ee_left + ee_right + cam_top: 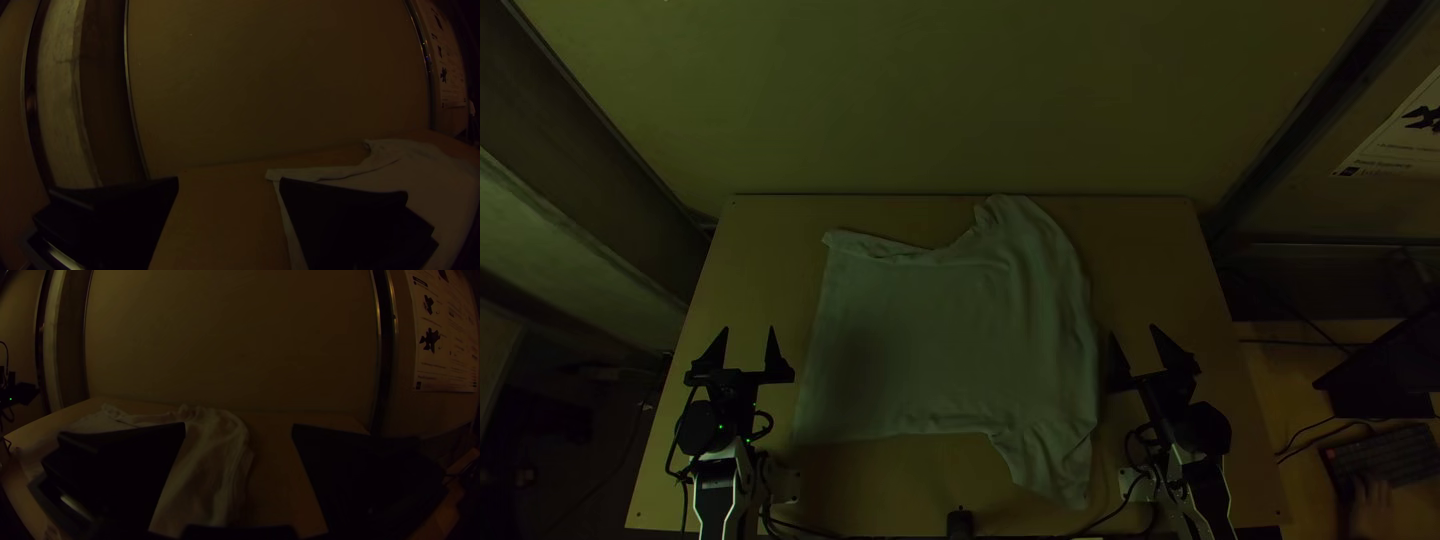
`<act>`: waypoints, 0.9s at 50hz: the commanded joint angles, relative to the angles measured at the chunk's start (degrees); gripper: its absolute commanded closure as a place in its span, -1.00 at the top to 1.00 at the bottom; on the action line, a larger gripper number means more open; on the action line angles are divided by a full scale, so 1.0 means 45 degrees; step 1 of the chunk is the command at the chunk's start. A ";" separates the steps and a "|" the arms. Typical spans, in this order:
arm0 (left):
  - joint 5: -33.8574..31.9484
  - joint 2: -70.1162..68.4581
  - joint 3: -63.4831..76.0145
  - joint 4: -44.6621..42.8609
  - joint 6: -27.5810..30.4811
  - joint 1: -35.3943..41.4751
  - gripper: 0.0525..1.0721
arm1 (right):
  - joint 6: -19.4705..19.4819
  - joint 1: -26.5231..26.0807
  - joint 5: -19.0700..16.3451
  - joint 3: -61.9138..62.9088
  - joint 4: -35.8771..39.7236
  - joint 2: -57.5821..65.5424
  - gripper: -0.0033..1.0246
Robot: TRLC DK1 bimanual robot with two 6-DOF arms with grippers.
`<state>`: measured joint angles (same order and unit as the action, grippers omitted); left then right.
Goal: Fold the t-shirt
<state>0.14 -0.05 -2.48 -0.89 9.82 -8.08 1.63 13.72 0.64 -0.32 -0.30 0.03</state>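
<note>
Jaws parted and empty, the left gripper (748, 328) and right gripper (1133, 330) flank the t-shirt (930, 345) at nine and three o'clock, presumably to share the fold; it lies spread on the table (755, 250), seemingly rumpled toward three.

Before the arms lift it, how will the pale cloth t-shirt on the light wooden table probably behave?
The pale cloth t-shirt will probably be floppy and sag, since soft wrinkles run down its right side. It looks thin, so likely light for its size. Lying broad across the wooden table, it may bunch rather than slide flat if pushed.
</note>
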 commanded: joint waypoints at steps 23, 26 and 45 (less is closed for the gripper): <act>-0.0129 0.0012 0.0493 0.0372 -0.0562 -0.0041 0.90 | -0.0381 -0.0118 0.0130 -0.0047 0.0319 0.0051 0.91; -0.0110 0.0032 0.0493 0.0392 -0.0562 -0.0061 0.90 | -0.0479 -0.0235 0.0130 -0.0047 0.0319 -0.0046 0.91; 0.0007 0.0012 -0.0894 0.1447 -0.0386 -0.0178 0.90 | -0.1202 -0.0333 0.0247 -0.1160 0.0085 -0.0046 0.91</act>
<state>0.21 -0.05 -4.27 3.77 7.40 -9.21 -2.07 12.73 1.10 -2.07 0.51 0.03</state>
